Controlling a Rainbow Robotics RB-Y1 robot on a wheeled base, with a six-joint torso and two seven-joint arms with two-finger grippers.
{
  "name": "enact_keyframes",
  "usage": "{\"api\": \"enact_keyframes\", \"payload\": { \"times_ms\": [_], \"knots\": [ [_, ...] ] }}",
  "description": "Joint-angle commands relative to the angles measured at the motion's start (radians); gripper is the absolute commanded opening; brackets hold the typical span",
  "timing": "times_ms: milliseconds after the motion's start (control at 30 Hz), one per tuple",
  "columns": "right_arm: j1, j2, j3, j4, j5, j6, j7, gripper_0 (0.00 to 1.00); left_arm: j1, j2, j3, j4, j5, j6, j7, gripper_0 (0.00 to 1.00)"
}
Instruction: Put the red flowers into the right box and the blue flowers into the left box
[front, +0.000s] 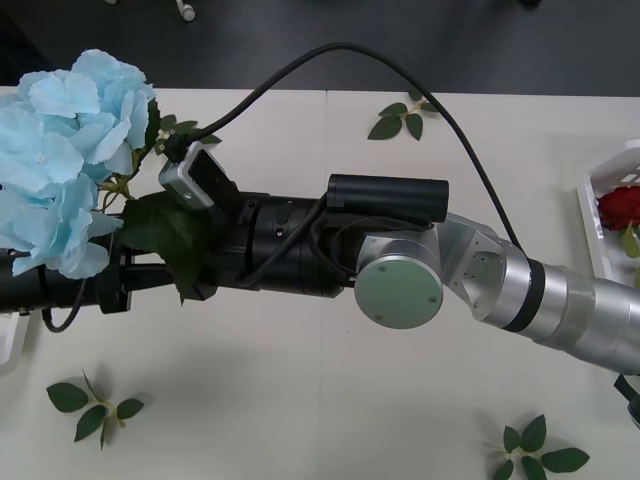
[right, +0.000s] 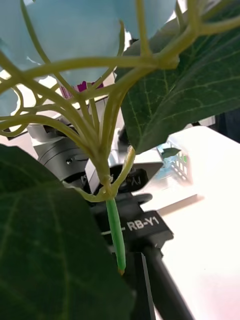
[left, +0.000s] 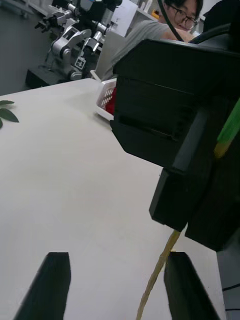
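scene: a pale table (front: 300, 380) seen from above, with the right arm (front: 560, 300) stretched across it towards the robot's left side.
blue flower: a pale-blue hydrangea cluster (front: 60, 150) is held up above the table's left edge, at the end of the right arm, its big green leaf (front: 170, 235) lying over the black wrist.
stem: in the right wrist view the green stem (right: 116, 235) hangs straight down from the branching head and runs on into the right gripper's fingers.
right gripper: the black block (left: 165, 110) looms close before the left wrist camera, green stem beside it; it is clamped shut on the stem.
left gripper: (left: 117, 285) spread wide, low over the table just below the right gripper; a thin yellowish stem (left: 157, 265) runs through the gap, touching neither finger.
right box: white box (front: 600, 180) at the table's right edge, with a red rose (front: 620, 205) lying in it.
left box: white slotted box (right: 176, 161) beyond the left arm.
loose leaves: sprigs lie at the far side (front: 405, 118), near left (front: 95, 405) and near right (front: 535, 450).
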Motion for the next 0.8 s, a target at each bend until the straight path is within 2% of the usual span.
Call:
{"api": "enact_keyframes", "payload": {
  "times_ms": [33,433,500,533,600,633,700,800],
  "knots": [
    [-0.028,0.008,-0.016,-0.017,-0.002,-0.007,0.015,0.0,-0.018,0.011,-0.009,-0.007,0.004,-0.017,-0.014,0.0],
    [-0.028,0.008,-0.016,-0.017,-0.002,-0.007,0.015,0.0,-0.018,0.01,-0.013,-0.007,0.016,-0.029,-0.014,0.0],
    [-0.028,0.008,-0.016,-0.017,-0.002,-0.007,0.015,0.15,-0.016,0.011,-0.013,-0.009,0.018,-0.031,-0.014,0.0],
    [-0.028,0.008,-0.016,-0.017,-0.002,-0.007,0.015,0.3,-0.018,0.01,-0.013,-0.007,0.018,-0.031,-0.014,0.0],
    [-0.028,0.008,-0.016,-0.017,-0.002,-0.007,0.015,0.76,-0.016,0.011,-0.013,-0.009,0.021,-0.034,-0.014,0.0],
    [-0.028,0.008,-0.016,-0.017,-0.002,-0.007,0.015,0.95,-0.018,0.011,-0.012,-0.009,0.021,-0.037,-0.014,0.0],
    [-0.028,0.008,-0.016,-0.017,-0.002,-0.007,0.015,1.0,-0.016,0.011,-0.009,-0.009,0.023,-0.04,-0.014,0.0],
    [-0.028,0.008,-0.016,-0.017,-0.002,-0.007,0.015,1.0,-0.016,0.011,-0.006,-0.007,0.029,-0.043,-0.014,0.0]
  ]
}}
